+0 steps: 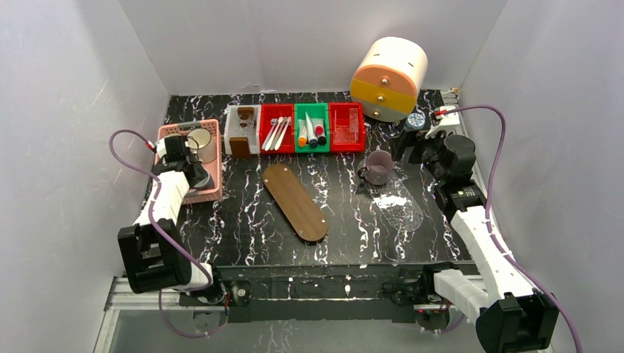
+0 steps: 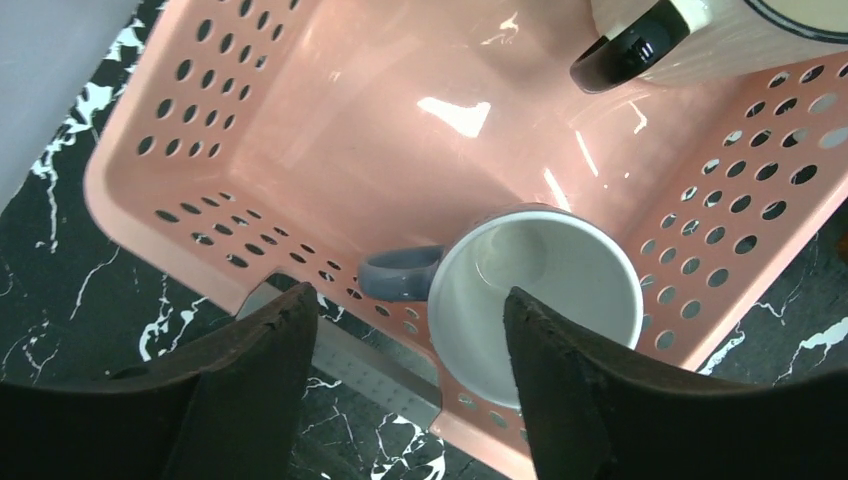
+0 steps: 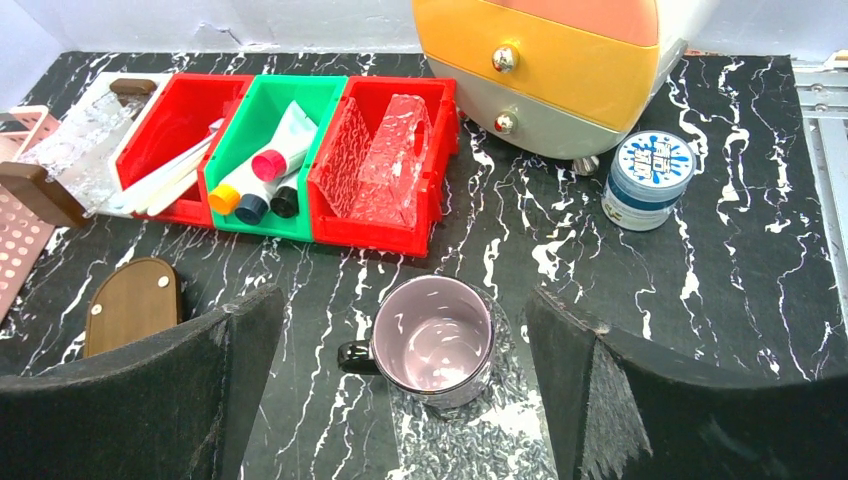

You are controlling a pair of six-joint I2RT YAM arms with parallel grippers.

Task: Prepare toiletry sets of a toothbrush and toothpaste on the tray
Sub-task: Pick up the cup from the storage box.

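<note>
Several slim white toothbrushes (image 1: 277,133) (image 3: 165,176) lie in a red bin at the back. Beside them, toothpaste tubes (image 1: 312,132) (image 3: 268,170) with orange, red and dark caps fill a green bin. An oval wooden tray (image 1: 295,201) (image 3: 130,305) lies bare at mid-table. A clear glass tray (image 1: 398,204) (image 3: 480,440) on the right carries a purple mug (image 1: 379,168) (image 3: 432,345). My right gripper (image 1: 409,153) (image 3: 402,300) hovers open just behind that mug. My left gripper (image 1: 190,175) (image 2: 408,300) hangs open over the near wall of a pink basket (image 1: 210,193) (image 2: 150,215), holding nothing.
In the basket sit a white mug with a grey handle (image 2: 540,300) and a cream mug (image 1: 201,145) (image 2: 700,45). An orange-and-yellow drawer unit (image 1: 388,79) (image 3: 560,50), a blue-lidded jar (image 1: 416,121) (image 3: 650,170), a red bin of clear pieces (image 1: 347,126) (image 3: 385,160) and a white holder (image 1: 243,130) line the back.
</note>
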